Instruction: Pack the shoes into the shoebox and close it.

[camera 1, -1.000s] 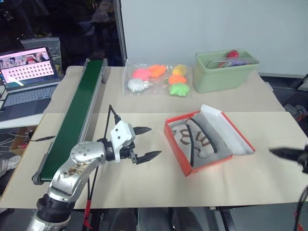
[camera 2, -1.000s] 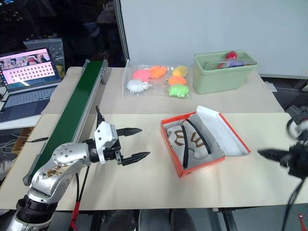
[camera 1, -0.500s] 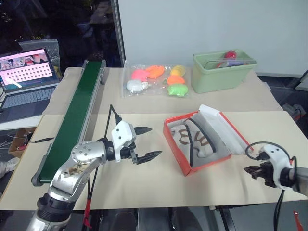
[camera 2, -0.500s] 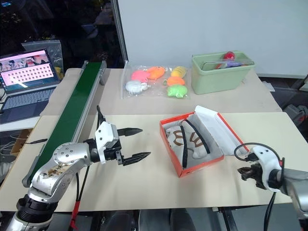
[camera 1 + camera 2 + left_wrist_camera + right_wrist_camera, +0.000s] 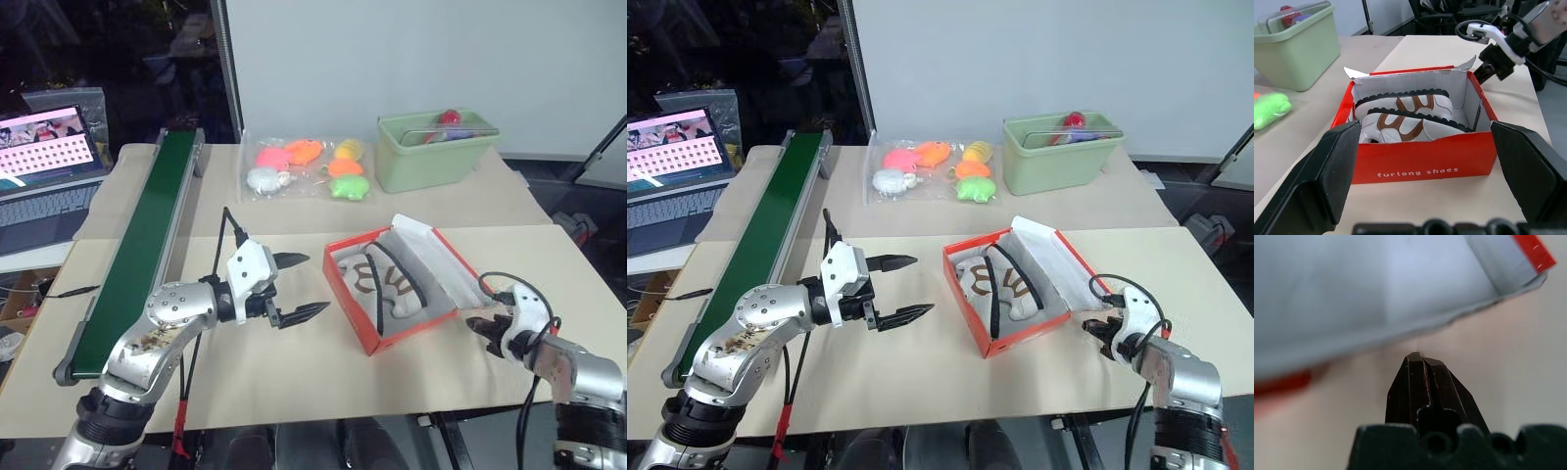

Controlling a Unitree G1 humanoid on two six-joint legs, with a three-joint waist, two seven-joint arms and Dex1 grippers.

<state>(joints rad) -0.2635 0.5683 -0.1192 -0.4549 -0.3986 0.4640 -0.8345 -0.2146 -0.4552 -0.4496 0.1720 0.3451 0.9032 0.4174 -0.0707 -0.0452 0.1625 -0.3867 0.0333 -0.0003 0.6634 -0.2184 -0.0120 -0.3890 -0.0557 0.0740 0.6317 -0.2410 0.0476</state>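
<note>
The red shoebox (image 5: pixel 345 304) sits open in the middle of the table, its white-lined lid (image 5: pixel 431 257) folded back on the right side. Both white shoes (image 5: pixel 1405 117) with brown stripes lie side by side inside it. My left gripper (image 5: pixel 312 285) hovers open to the left of the box, pointing at its red front wall (image 5: pixel 1425 161) and holding nothing. My right gripper (image 5: pixel 477 321) is shut and empty, low over the table at the lid's outer edge. In the right wrist view its closed fingertips (image 5: pixel 1418 357) sit just short of the lid's raised edge (image 5: pixel 1400 328).
A pale green bin (image 5: pixel 436 152) stands at the back right, with a clear bag of bright soft toys (image 5: pixel 304 166) to its left. A green conveyor strip (image 5: pixel 142 250) runs along the left side, and a laptop (image 5: pixel 44 157) sits beyond it.
My right arm has swung in from the right edge, dropping down and toward the lid. The left gripper has stayed put. The head camera has shifted slightly.
</note>
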